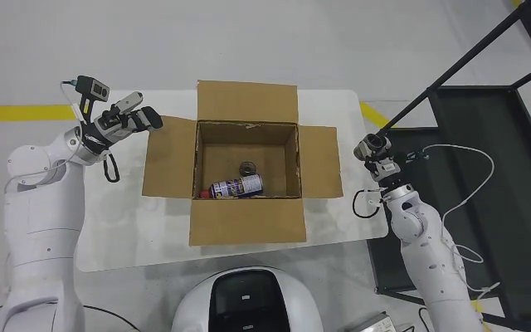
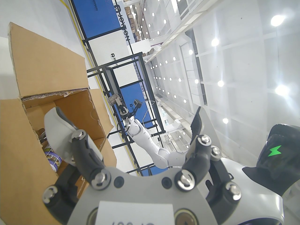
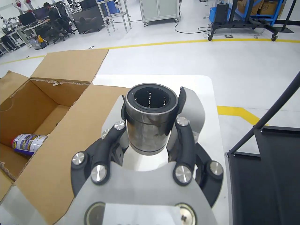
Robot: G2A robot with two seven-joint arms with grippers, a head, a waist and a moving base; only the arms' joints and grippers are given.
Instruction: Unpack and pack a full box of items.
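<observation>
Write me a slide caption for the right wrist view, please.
Right gripper holds a metal linear bearing beside the open cardboard box, a spray can lying inside.

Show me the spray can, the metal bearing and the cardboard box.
spray can [image 1: 236,187], top view, middle of its labelled body.
metal bearing [image 3: 148,125], right wrist view, its steel side wall.
cardboard box [image 1: 247,221], top view, bare near flap.

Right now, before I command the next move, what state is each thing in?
box, open, all four flaps folded out
spray can, lying on its side inside the box
round metal part, on the box floor by the spray can
metal cylinder, gripped, outside the box
right tool, shut on the metal cylinder
left tool, open, empty
</observation>
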